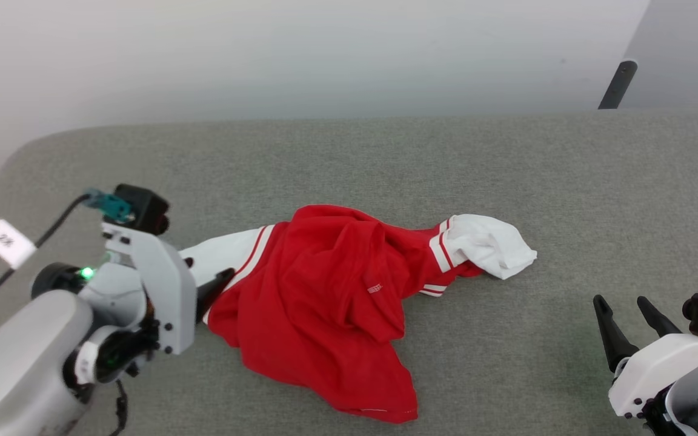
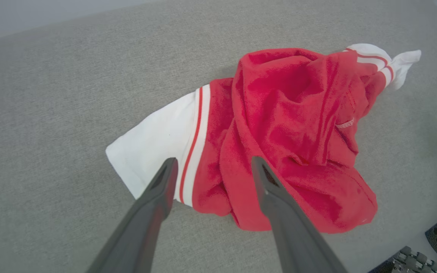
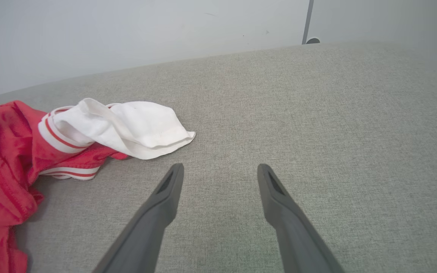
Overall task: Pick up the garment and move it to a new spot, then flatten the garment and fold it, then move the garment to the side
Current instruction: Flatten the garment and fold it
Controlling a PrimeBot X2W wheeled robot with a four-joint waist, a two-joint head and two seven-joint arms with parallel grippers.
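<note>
The garment lies crumpled in the middle of the grey fabric surface. It is red, with one white sleeve stretched out to the left and the other white sleeve bunched at the right. My left gripper is open, its fingers spread just above the left sleeve's striped trim and the red body, holding nothing. In the head view one of its dark fingers points at that sleeve. My right gripper is open over bare surface to the right of the garment, with nothing between its fingers.
A white wall runs behind the surface, and a dark pole stands at the back right. The surface's far left corner is rounded. A cable with a white tag hangs by my left arm. Bare fabric lies to the right and behind the garment.
</note>
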